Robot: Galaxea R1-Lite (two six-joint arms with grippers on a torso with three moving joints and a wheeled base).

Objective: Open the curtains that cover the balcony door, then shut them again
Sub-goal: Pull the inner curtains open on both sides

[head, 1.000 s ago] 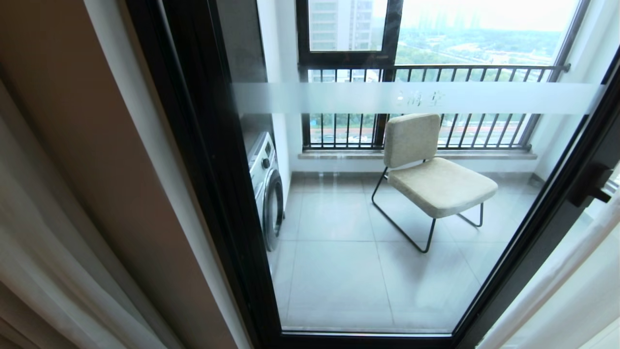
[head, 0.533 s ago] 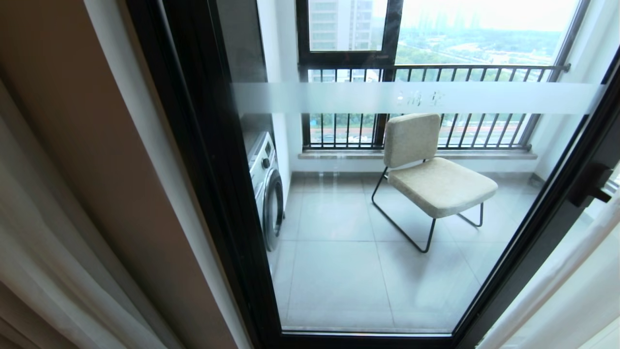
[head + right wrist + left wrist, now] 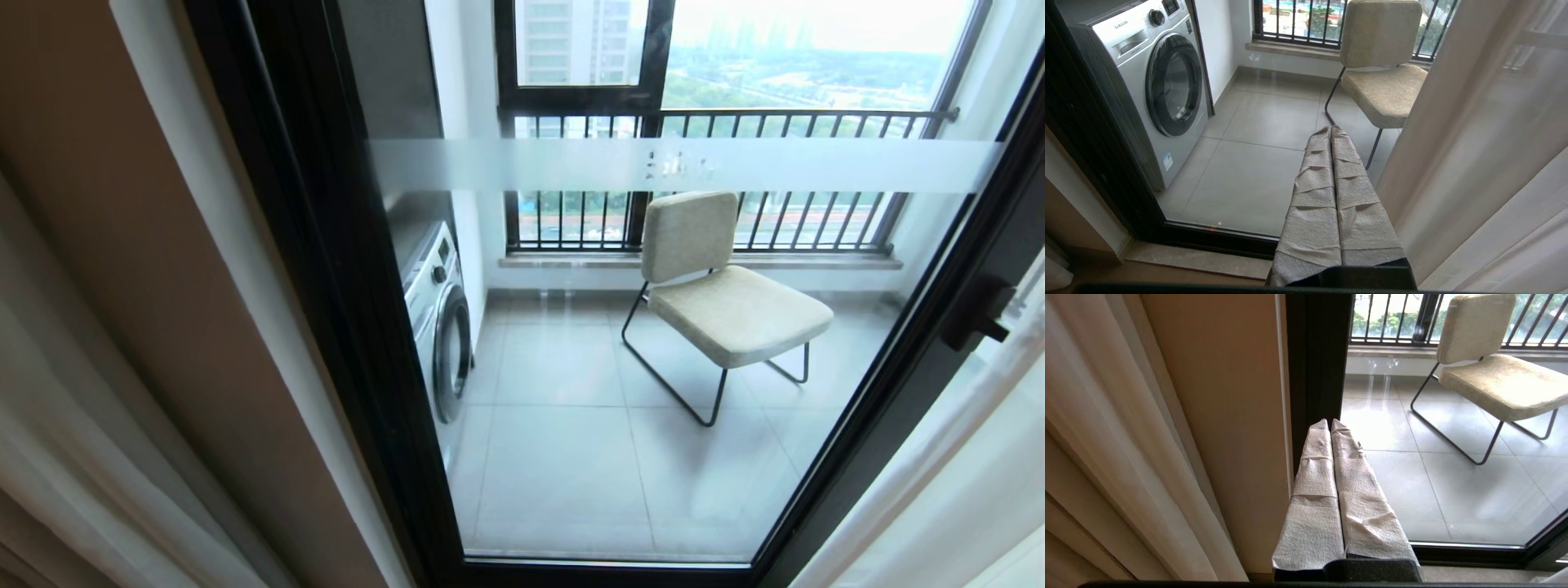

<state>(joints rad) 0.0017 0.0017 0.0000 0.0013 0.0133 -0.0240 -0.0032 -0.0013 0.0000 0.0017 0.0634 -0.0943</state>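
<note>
Curtains [image 3: 98,392] parted (two sides), one balcony door [image 3: 343,269]

Apt. balcony: washer [image 3: 437,322], chair [image 3: 718,286], curtains [image 3: 73,425]

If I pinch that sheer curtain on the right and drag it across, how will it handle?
The sheer curtain hangs in soft folds, so it is probably floppy and will bunch. It is see-through, so likely light. The shut right gripper has wrapped fingers, which may grip thin cloth poorly.

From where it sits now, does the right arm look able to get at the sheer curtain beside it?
Probably yes. The right tool, shut and empty, points at the balcony door glass, with the sheer curtain hanging close alongside and nothing between them. It would need to open and swing sideways.
</note>
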